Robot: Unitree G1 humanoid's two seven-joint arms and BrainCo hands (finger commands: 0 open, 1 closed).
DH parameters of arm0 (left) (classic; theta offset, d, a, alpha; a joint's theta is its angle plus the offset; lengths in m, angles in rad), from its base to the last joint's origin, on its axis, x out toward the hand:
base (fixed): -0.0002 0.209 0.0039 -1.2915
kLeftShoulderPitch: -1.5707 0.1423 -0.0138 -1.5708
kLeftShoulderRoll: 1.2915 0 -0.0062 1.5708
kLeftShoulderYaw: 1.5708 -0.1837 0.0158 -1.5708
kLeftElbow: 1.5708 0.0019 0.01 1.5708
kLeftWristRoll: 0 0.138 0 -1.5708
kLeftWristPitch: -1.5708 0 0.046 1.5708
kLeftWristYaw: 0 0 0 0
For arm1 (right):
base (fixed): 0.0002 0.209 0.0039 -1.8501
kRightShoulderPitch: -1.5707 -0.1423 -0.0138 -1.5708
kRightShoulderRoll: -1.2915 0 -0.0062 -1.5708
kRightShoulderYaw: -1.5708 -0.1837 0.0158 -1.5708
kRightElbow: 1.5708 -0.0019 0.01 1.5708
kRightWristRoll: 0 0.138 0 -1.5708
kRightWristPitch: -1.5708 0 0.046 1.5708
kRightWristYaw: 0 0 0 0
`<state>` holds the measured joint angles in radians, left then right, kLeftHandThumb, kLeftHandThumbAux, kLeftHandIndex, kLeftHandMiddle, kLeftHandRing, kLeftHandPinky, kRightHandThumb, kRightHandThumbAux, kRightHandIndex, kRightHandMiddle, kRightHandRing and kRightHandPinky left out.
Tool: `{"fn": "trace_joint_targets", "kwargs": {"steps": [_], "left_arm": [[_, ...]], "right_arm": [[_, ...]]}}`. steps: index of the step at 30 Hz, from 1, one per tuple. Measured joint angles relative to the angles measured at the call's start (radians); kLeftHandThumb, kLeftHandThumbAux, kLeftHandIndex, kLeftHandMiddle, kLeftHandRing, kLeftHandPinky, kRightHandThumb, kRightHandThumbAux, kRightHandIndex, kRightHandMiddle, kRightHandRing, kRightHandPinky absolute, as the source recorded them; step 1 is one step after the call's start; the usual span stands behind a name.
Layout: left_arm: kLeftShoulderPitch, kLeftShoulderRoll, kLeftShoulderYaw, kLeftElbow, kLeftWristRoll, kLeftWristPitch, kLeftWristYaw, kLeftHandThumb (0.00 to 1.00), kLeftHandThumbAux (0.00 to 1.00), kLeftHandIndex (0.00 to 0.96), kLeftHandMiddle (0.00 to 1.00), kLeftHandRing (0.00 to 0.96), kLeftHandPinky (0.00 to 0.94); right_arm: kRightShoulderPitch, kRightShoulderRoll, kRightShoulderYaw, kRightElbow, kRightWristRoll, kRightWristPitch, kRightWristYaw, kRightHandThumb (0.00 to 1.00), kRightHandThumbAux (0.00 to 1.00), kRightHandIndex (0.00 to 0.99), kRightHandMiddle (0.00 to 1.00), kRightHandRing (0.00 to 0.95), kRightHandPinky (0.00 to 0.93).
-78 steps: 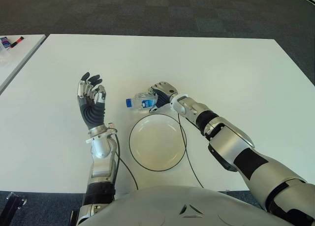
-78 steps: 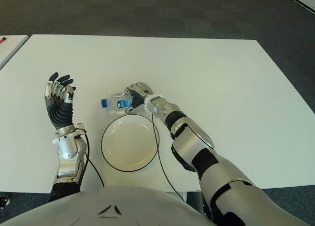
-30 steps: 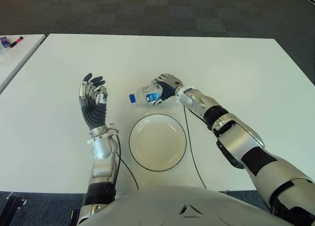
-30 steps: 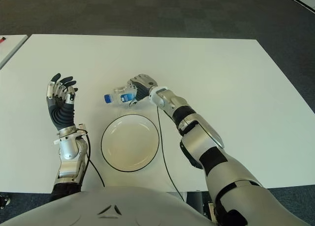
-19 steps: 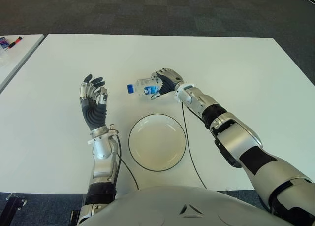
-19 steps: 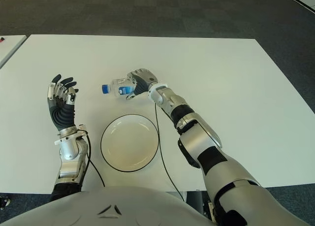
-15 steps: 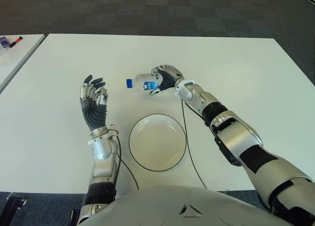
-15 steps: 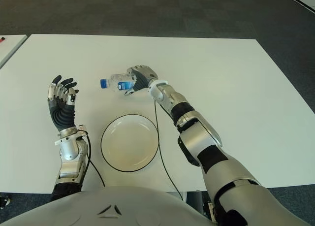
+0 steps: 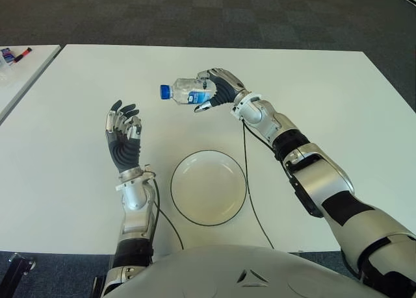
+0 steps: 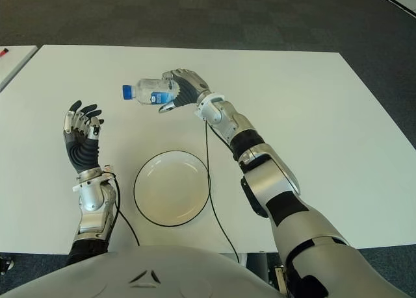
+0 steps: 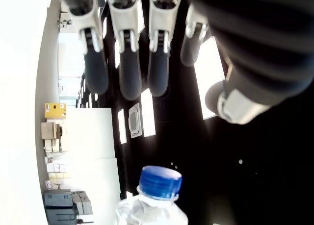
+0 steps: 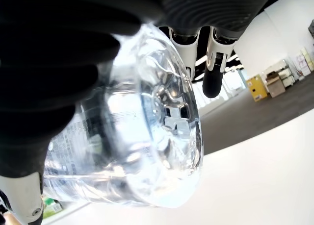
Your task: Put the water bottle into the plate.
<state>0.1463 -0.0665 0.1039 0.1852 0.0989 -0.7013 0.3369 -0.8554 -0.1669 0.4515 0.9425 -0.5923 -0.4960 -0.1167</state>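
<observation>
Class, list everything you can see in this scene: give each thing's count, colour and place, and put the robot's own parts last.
water bottle: one, clear with a blue cap and a blue label, held on its side above the table, beyond the plate, cap toward the robot's left.
plate: one, white with a dark rim, on the table near the robot, nothing in it.
table: one, white, in front of the robot.
second table: one, white, at far left, with small items on its far corner.
floor: dark grey carpet, beyond the table.
cables: two, black, one running past the plate's right side, the other past its left.
right hand: one, fingers closed on the bottle.
left hand: one, raised and open, left of the plate.
</observation>
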Motion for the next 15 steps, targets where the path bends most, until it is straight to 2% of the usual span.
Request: {"fn": "trace_joint_targets", "kwargs": {"steps": [9,15], "left_arm": [[-0.009,0.005,0.005,0.017,0.000,-0.006,-0.008,0.521,0.568,0.184,0.301,0.331,0.367],[-0.010,0.012,0.011,0.028,-0.003,-0.009,-0.013,0.520,0.562,0.183,0.301,0.329,0.365]], "right_arm": [[0.035,-0.018,-0.005,-0.062,0.010,-0.029,0.016,0.959,0.652,0.407,0.529,0.500,0.322],[0.073,-0.047,-0.031,-0.153,0.044,-0.062,0.054,0.960,0.652,0.407,0.529,0.501,0.349]]}}
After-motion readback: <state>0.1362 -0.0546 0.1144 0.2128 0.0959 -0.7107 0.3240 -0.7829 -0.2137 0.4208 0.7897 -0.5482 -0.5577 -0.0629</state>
